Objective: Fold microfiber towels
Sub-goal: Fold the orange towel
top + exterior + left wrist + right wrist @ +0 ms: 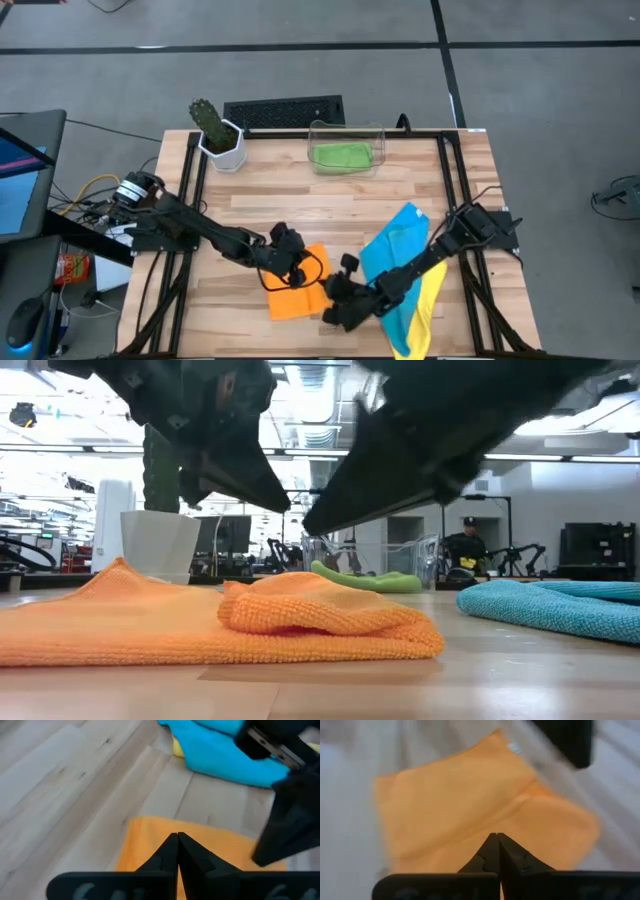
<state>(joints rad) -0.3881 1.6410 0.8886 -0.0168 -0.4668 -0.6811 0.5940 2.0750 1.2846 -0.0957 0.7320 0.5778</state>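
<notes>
The orange towel (298, 292) lies on the table near the front edge, with one part folded over into a soft hump (320, 615). My left gripper (297, 268) is shut and hovers well above the towel's far part (150, 845). My right gripper (333, 300) is shut and hovers above the towel's right side (470, 805). In the low view both sets of fingertips (285, 506) (310, 525) are clear of the cloth. The blue towel (398, 258) lies crumpled to the right on the yellow towel (428, 318). The green towel (340, 155) lies in the clear bin.
A clear plastic bin (347, 132) stands at the far middle of the table. A cactus in a white pot (218, 132) stands at the far left, with a black keyboard (285, 110) behind it. Bare wood (300, 215) lies between the bin and the orange towel.
</notes>
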